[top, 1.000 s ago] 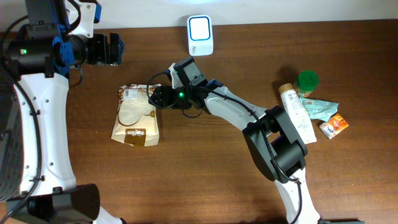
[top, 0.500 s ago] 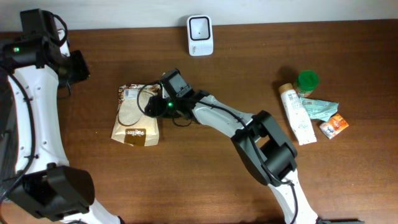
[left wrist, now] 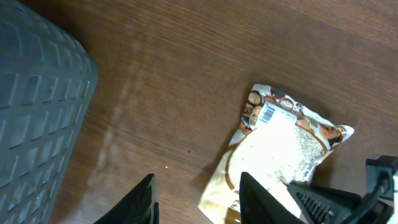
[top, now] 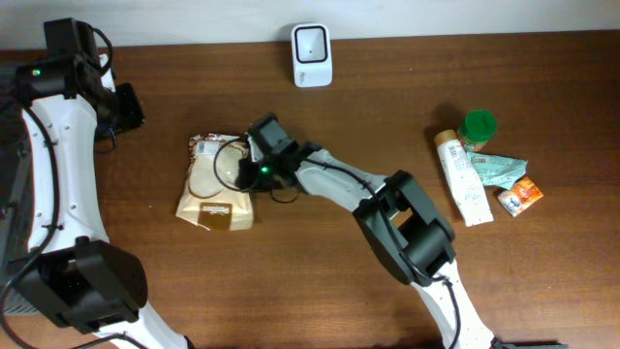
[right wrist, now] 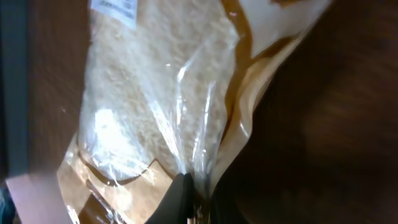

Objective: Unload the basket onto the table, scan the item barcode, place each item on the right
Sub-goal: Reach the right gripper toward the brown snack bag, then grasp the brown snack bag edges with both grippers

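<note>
Overhead, the right gripper (top: 248,173), the nearer one, clamps the side edge of the tan-and-clear plastic rice bag (top: 215,182), its long axis lying across the jaws; in the left wrist view the left gripper (left wrist: 198,202) stands parted and empty, the bag ahead; in the right wrist view the fingertips (right wrist: 180,190) pinch its clear film.

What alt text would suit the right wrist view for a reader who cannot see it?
The right claw is shut on a rice bag, pinching its clear plastic. The bag lies on a dark wooden table, a white label at the frame's top.
</note>
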Controlling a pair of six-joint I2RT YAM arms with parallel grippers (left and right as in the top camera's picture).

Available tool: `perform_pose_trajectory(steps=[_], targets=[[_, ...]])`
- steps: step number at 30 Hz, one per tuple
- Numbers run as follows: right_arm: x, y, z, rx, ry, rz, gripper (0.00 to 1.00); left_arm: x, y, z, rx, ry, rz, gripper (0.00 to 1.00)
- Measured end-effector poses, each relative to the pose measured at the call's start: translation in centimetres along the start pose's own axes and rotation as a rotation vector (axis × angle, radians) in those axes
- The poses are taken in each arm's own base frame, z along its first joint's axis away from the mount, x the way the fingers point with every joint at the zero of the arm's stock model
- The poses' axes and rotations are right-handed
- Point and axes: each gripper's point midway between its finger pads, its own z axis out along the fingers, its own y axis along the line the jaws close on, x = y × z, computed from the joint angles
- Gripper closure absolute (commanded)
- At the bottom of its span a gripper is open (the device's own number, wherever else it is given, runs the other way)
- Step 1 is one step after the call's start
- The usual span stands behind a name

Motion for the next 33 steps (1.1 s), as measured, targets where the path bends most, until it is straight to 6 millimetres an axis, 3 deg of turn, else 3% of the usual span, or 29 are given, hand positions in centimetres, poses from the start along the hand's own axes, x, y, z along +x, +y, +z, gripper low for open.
perform_pose_trajectory(steps=[3,6,7,9,12,14,19,22,26,33], targets=[[0.9,-3.9,-3.9,0.095,0.092,0.063,0.96,0.9,-1.2,1.2,0.062,0.035,0.002,0.76],[2.2,-7.8,-7.5,0.184,0.174,0.151,0.96,4.2,-3.4,4.1,0.15,0.145,0.022,0.81],[2.4,-8.6,-7.9,0.19,0.185,0.168,0.96,6.3,-5.4,5.8,0.216,0.199,0.05,0.81],[2.8,-8.8,-8.1,0.193,0.19,0.166,0.96,8.1,-8.6,7.7,0.318,0.212,0.123,0.81],[3.2,-8.8,-8.2,0.195,0.196,0.168,0.9,13.6,-14.7,10.0,0.497,0.284,0.263,0.89],[3.2,-8.9,-8.2,0.196,0.198,0.168,0.82,15.1,-16.2,10.4,0.554,0.295,0.298,1.0],[3.0,-8.4,-8.2,0.16,0.193,0.157,0.57,15.9,-17.5,11.2,0.62,0.287,0.301,1.0],[1.4,-8.2,-8.6,0.069,0.155,0.167,0.46,17.0,-18.0,12.7,0.653,0.345,0.281,1.0],[-2.3,-10.1,-10.4,-0.026,0.049,0.187,0.45,18.8,-18.5,14.2,0.658,0.414,0.271,1.0],[-2.7,-9.1,-8.6,-0.154,0.056,0.194,0.46,19.7,-19.1,14.9,0.673,0.471,0.227,1.0]])
